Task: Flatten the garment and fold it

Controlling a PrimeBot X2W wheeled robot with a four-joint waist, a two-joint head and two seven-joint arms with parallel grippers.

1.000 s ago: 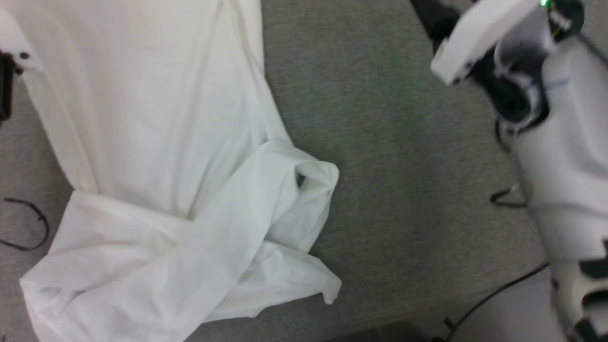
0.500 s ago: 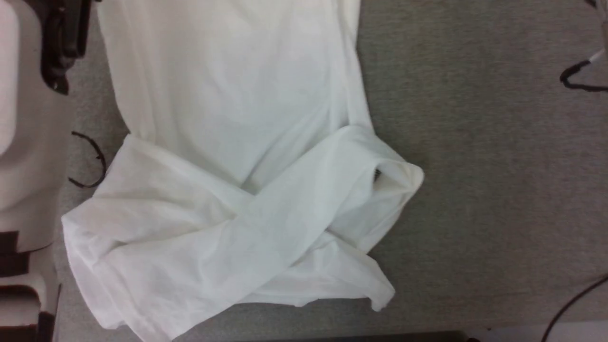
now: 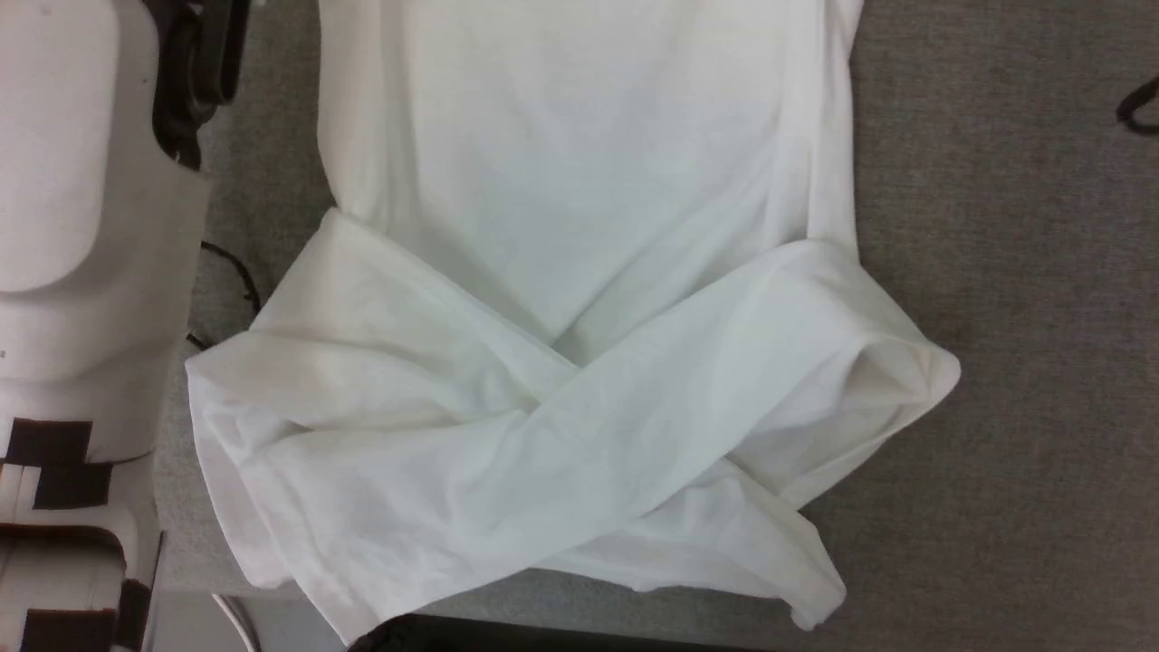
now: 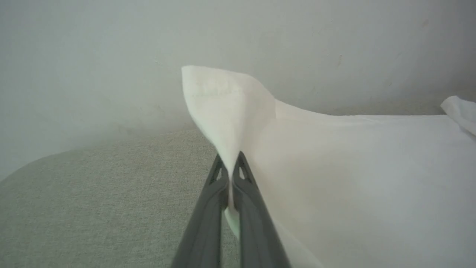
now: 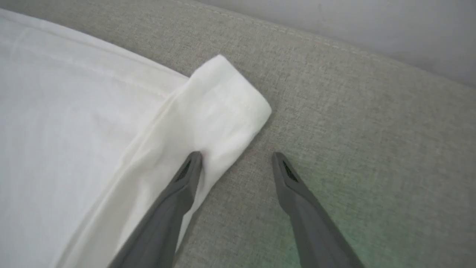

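Observation:
The garment, a thin white shirt, lies spread on the grey surface in the head view. Its two sleeves cross over the near part. In the left wrist view my left gripper is shut on a corner of the garment, which stands up above the fingertips. In the right wrist view my right gripper is open at another hemmed corner of the garment. Its left finger rests on the cloth and its right finger is over bare grey fabric.
A grey fabric surface carries the shirt, and its front edge runs along the bottom of the head view. My pale left forearm fills that view's left side, with a thin black cable beside it. A pale wall stands behind the surface.
The head camera has swung, so the whole picture has slid right. The right arm has left the head view and the left forearm has come in. The garment lies as before.

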